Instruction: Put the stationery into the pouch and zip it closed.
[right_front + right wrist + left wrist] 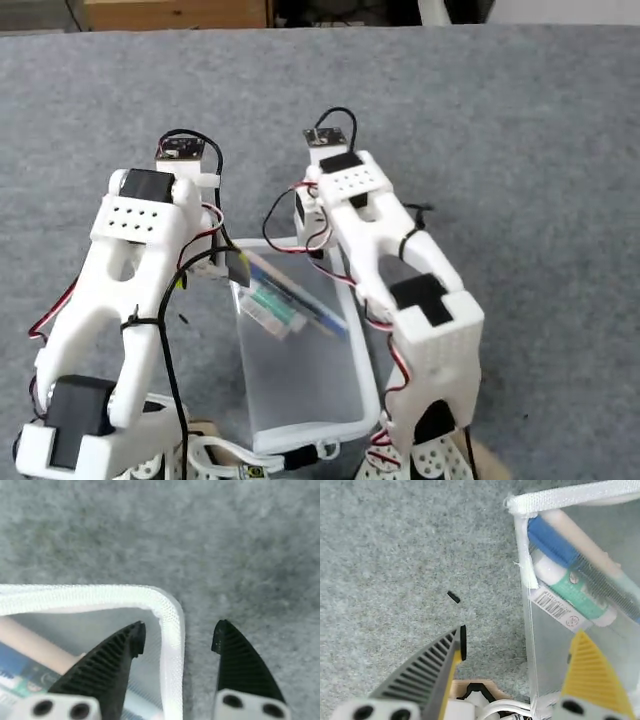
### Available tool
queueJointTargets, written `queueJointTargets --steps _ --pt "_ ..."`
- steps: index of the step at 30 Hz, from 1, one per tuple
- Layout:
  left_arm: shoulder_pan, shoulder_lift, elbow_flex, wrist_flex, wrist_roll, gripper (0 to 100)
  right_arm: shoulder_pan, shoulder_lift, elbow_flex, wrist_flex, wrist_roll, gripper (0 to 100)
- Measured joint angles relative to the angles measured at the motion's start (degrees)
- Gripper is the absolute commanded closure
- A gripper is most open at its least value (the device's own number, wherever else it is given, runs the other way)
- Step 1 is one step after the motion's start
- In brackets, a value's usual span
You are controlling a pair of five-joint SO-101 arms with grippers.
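The stationery point(287, 300) already lies inside the pouch point(305, 395), so by my reading loading is done and zipping is what's left. My left gripper point(520, 637) is spread wide astride one pouch side, one finger over the pouch, the other over the carpet point(395, 555), with the stationery just ahead. My right gripper point(180, 629) also gapes, straddling the white edge point(100, 594) at a corner. I can't tell how far it's zipped or find a slider. The arms point(385, 240) cover both far corners.

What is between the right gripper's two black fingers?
The pouch has its white corner edge inside the open right gripper, with grey carpet beside it, as the right wrist view shows.
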Motion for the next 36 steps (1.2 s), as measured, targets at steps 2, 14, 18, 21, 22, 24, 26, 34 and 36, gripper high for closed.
queueJointTargets --steps 2,14,18,21,22,24,26,34,36 --pt "0.00 0.00 0.00 0.00 0.00 66 -0.44 2.64 -3.52 2.81 0.00 76.6" --pt "-5.54 0.00 -6.15 2.11 0.00 66 -2.20 20.04 -28.75 20.22 0.00 97.4" --pt "-8.00 0.00 -6.77 2.20 0.00 66 -2.02 24.70 -36.40 25.14 0.00 98.7" --pt "-9.05 0.00 -6.77 2.20 0.00 66 -1.93 27.69 -41.05 26.46 0.09 98.7" --pt "-9.23 0.00 -6.77 2.20 0.00 66 -1.93 28.31 -41.85 26.73 0.09 98.7" --pt "-9.23 0.00 -6.86 2.20 0.00 66 -1.93 29.45 -44.22 26.90 0.09 98.7" --pt "-9.23 0.00 -6.95 2.20 0.00 66 -2.02 30.15 -46.24 26.90 0.09 98.7" --pt "-9.41 0.00 -6.95 2.20 0.00 66 -2.37 33.14 -58.37 26.90 0.09 98.7" --pt "-9.41 0.00 -6.95 2.20 0.00 66 -2.46 33.32 -61.89 26.81 0.09 98.7"
